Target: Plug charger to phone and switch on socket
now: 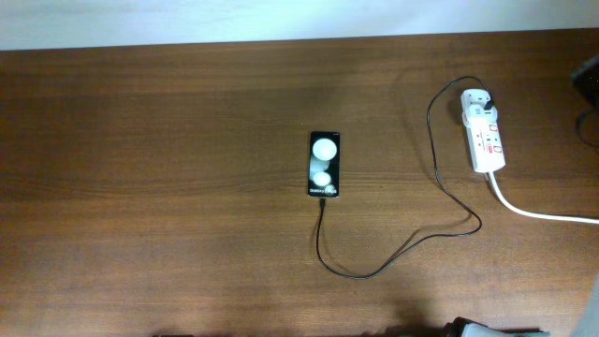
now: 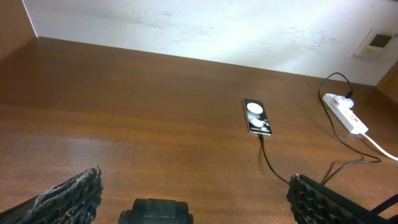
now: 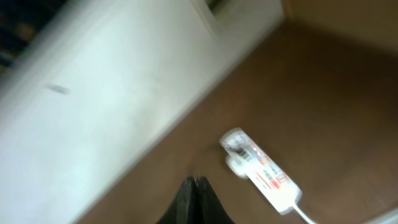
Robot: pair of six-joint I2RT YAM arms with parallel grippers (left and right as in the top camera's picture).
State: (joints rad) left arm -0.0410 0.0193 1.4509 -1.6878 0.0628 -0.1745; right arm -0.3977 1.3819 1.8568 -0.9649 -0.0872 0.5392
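The black phone (image 1: 324,165) lies flat at the table's middle, its glossy face showing two white glares. The thin black charger cable (image 1: 393,257) runs from the phone's near end in a loop to a plug in the white power strip (image 1: 483,131) at the right. The phone (image 2: 256,116), cable (image 2: 272,167) and strip (image 2: 346,113) also show in the left wrist view. My left gripper (image 2: 193,193) is open and empty, well short of the phone. My right gripper (image 3: 195,186) is shut and empty, above and apart from the strip (image 3: 260,173); that view is blurred.
The strip's thick white cord (image 1: 543,213) runs off to the right edge. A white wall (image 2: 205,25) borders the table's far edge. A dark object (image 1: 588,80) sits at the far right edge of the overhead view.
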